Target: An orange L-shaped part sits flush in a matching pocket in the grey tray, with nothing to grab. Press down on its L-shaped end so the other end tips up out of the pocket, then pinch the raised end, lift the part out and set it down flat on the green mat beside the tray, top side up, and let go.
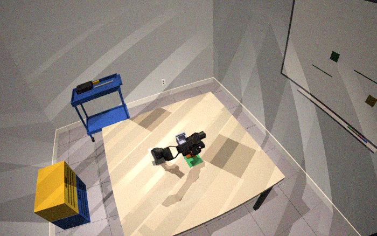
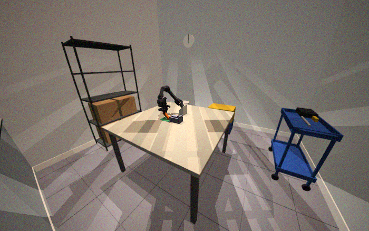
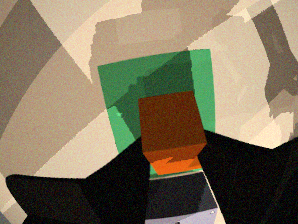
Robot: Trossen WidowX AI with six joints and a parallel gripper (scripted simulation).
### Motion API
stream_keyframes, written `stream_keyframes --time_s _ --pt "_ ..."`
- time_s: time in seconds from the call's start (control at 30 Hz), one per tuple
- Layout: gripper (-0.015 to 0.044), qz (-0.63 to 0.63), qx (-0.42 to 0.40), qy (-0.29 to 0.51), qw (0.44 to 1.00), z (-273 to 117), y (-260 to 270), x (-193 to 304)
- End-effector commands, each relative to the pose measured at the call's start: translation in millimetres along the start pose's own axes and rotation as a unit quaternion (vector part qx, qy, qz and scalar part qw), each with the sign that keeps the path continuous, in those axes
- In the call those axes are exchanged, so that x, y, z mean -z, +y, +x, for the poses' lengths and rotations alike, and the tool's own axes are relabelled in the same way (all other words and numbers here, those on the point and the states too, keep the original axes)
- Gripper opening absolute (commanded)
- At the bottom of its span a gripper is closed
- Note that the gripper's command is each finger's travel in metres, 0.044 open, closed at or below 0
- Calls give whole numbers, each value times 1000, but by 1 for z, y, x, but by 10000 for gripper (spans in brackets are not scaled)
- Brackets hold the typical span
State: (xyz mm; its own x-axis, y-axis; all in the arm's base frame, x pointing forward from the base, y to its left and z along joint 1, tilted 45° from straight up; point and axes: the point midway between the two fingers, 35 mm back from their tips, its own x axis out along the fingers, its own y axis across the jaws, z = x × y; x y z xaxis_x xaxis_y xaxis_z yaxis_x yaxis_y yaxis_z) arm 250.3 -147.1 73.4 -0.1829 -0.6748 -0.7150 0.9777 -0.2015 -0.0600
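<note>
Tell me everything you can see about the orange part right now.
The orange part is a plain, matte orange block, looking like plastic. It is out of the tray and pinched at one end by the gripper, which is shut on it. In the wrist view its free end hangs over the green mat, casting a dark shadow there. In the exterior view it slopes down toward the mat rather than lying flat. Whether its low end touches the mat cannot be told. Its L-shaped end is not visible.

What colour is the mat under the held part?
Green mat, clearest in the wrist view.
</note>
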Motion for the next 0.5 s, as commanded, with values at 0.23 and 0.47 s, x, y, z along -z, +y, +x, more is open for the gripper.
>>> stream_keyframes --time_s 0.23,0.47 --pt "131 0 0 0 1000 0 0 0" --pt "315 -1 0 2 1000 -13 2 1"
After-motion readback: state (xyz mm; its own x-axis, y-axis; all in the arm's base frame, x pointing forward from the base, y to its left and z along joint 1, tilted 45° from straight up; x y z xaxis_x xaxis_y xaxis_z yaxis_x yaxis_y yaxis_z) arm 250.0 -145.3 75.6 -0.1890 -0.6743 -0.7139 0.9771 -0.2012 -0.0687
